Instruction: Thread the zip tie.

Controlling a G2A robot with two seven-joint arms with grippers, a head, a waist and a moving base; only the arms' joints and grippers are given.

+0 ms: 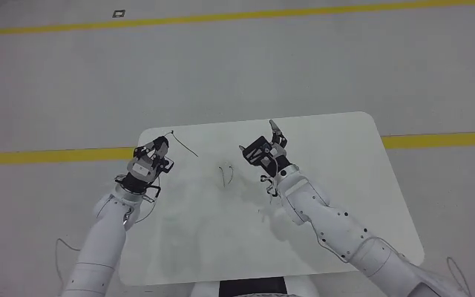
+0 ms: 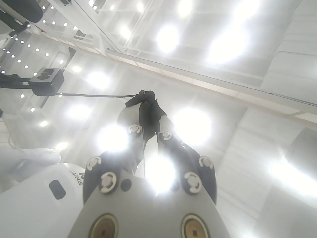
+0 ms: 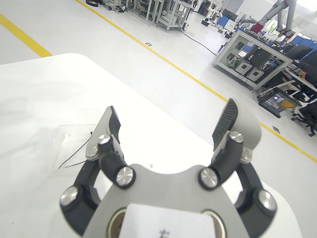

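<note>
Tilted print marks the white robot body (image 2: 47,199); a white label (image 3: 163,220) shows a cut-off character.

White table (image 1: 334,156); yellow floor lines (image 1: 223,16) beyond.

Pale grey floor (image 1: 297,67), yellow lines (image 1: 223,16); rounded white table (image 1: 349,148); metal-frame workbenches (image 3: 148,3) beyond; bright ceiling lights (image 2: 168,38).

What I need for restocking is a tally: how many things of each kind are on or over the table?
Zip ties: 3 (one in the left gripper fingers, apparently two lying on the clear sheet)
Clear sheet: 1
Total: 4
</note>
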